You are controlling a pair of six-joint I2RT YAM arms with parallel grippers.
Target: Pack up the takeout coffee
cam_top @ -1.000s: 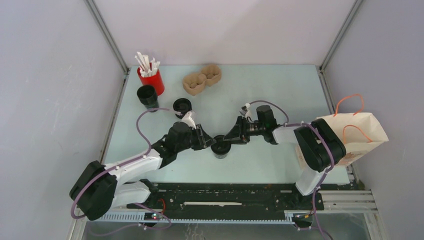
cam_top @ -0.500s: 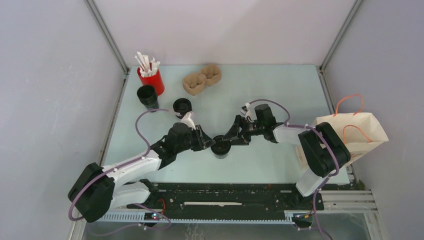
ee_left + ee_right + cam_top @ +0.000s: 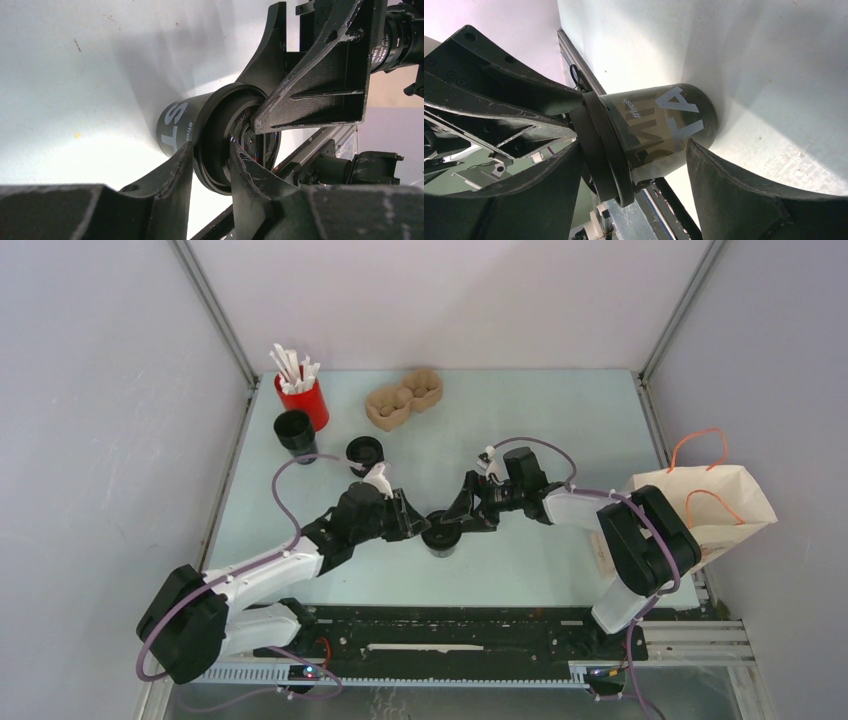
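Near the front of the table [image 3: 540, 420], the takeout coffee [image 3: 441, 534] stands upright between both arms. It is likely light paper, easy to squash and easy to tip, so hold its sides softly, just under the lid [image 3: 212, 117]. The left gripper [image 3: 212, 148] is partly closed and seems to pinch the lid's edge. The right gripper [image 3: 634, 147] is wide open beside the cup, one finger by the lid and the other lower down, not squeezing. Farther off to the right is the cream paper bag [image 3: 715, 505].

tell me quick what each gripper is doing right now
left gripper: jaws shut on the takeout coffee, at its lid rim
right gripper: jaws open, one by the lid, one lower down beside the cup
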